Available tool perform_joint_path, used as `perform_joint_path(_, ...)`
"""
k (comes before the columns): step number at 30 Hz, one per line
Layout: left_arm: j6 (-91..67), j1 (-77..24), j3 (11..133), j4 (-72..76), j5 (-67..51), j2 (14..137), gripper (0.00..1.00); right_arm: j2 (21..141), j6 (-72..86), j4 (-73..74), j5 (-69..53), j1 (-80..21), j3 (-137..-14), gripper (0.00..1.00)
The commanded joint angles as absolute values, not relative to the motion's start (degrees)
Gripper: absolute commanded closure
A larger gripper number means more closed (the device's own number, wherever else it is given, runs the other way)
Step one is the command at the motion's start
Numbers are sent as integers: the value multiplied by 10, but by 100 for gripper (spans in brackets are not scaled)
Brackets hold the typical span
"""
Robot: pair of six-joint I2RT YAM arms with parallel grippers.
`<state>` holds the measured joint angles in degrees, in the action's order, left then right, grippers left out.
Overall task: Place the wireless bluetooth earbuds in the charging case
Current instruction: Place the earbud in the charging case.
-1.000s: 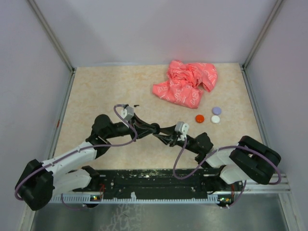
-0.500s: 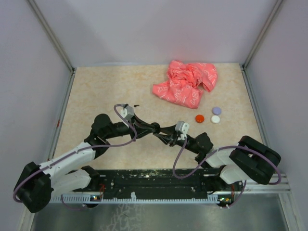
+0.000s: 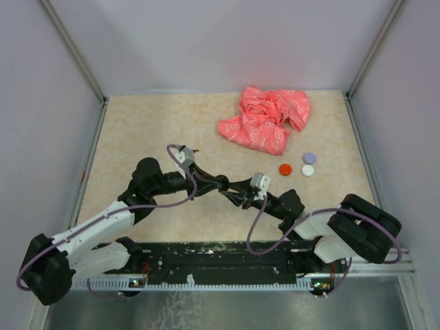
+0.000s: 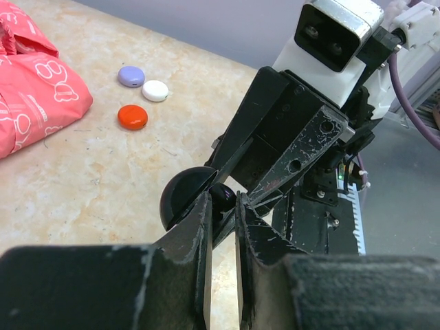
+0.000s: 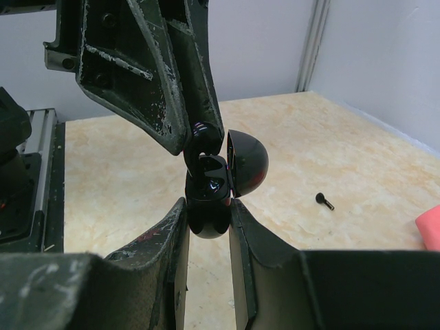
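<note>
The charging case [image 5: 208,199] is glossy black, with its domed lid [image 5: 247,163] swung open to the right. My right gripper [image 5: 208,206] is shut on the case body and holds it above the table. Coming from the other side, my left gripper [image 4: 223,199] is shut on a black earbud [image 4: 223,194] whose end sits at the case's open mouth [image 5: 204,134]. In the top view both grippers [image 3: 223,187] meet mid-table. Another black earbud [image 5: 324,201] lies loose on the table, seen as a small dark speck [image 3: 196,150] in the top view.
A crumpled pink cloth [image 3: 265,118] lies at the back right. Three small discs sit in front of it: red [image 3: 285,168], white [image 3: 308,170] and pale purple [image 3: 309,157]. Side walls [image 3: 82,137] enclose the table.
The left wrist has shifted slightly towards the back and right, staying tip to tip with the right gripper. The right arm, case and loose items have not moved.
</note>
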<state>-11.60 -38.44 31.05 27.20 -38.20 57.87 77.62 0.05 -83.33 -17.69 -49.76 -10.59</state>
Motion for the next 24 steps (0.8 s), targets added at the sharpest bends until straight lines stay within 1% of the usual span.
perform_joint_path(1,-110,-382,329,205,-347,583,83,757,10,-921,-206,-503,-114,100)
perform_joint_path(10,-113,-382,340,179,-326,577,82,759,11,-925,-211,-503,-115,100)
perform_joint_path(18,-102,-382,340,171,-338,575,80,759,14,-930,-212,-503,-114,100)
perform_joint_path(24,-88,-381,347,166,-343,575,80,759,17,-932,-217,-503,-115,100)
